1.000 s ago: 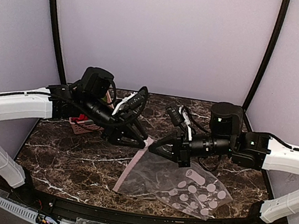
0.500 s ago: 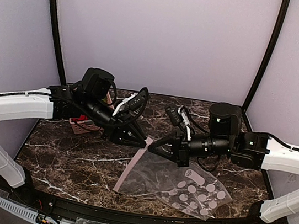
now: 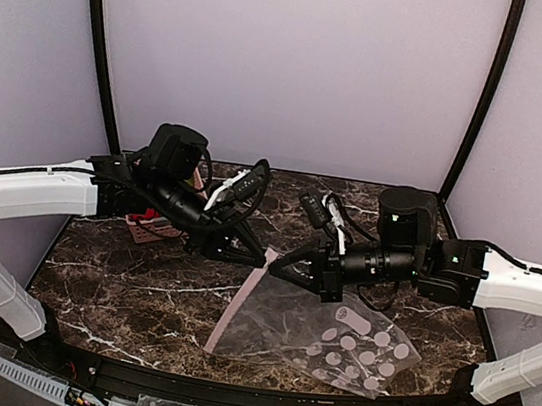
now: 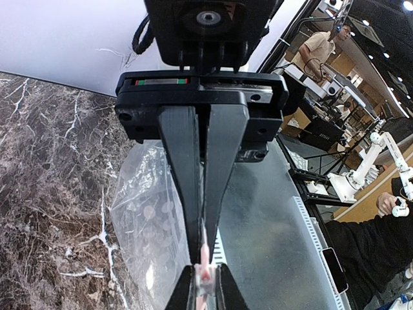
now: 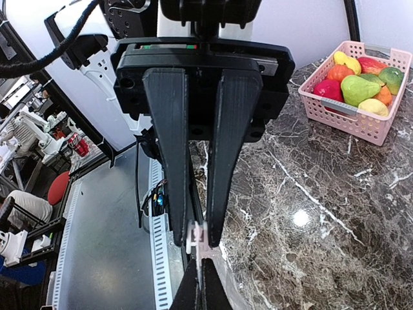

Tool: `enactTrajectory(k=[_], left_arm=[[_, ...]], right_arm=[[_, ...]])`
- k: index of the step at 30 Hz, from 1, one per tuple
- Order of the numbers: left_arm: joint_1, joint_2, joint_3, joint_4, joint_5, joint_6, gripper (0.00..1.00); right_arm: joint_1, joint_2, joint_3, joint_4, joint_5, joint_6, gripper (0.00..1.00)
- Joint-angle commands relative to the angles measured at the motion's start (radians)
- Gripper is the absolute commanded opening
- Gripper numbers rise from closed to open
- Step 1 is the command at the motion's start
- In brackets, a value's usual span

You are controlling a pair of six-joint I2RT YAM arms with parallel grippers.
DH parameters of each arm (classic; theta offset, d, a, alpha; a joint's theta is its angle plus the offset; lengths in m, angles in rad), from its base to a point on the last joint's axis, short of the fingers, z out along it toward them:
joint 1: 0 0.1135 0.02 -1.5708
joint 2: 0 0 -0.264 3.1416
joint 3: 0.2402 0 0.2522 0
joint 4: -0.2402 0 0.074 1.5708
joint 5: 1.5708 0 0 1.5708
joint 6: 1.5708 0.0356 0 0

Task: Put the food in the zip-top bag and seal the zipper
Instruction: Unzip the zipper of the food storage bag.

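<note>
We see the left gripper (image 3: 262,254) clamped on the zipper (image 3: 235,304) at its raised far end, the right gripper (image 3: 279,262) pinching that same end from the opposite side (tips almost meeting), the strip running toward us along the bag (image 3: 319,331), on its left edge.

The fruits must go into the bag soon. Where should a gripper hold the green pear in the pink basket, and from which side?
Probably across its broad body, coming from above: the green pear lies on top of the pile, and the walls of the pink basket close off its sides.
</note>
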Motion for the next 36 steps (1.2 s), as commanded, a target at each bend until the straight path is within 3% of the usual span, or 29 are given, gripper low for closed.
enactTrajectory(k=[1, 10, 36], left_arm=[[0.0, 0.005, -0.015, -0.005, 0.024, 0.009, 0.01], [0.0, 0.011, -0.014, -0.034, 0.005, 0.029, 0.01], [0.0, 0.011, -0.017, -0.06, -0.02, 0.047, 0.01]], right_arm=[[0.007, -0.009, 0.006, 0.03, 0.059, 0.021, 0.0], [0.007, -0.034, -0.004, 0.032, 0.125, 0.053, 0.0], [-0.008, -0.045, -0.024, 0.097, 0.093, 0.086, 0.0]])
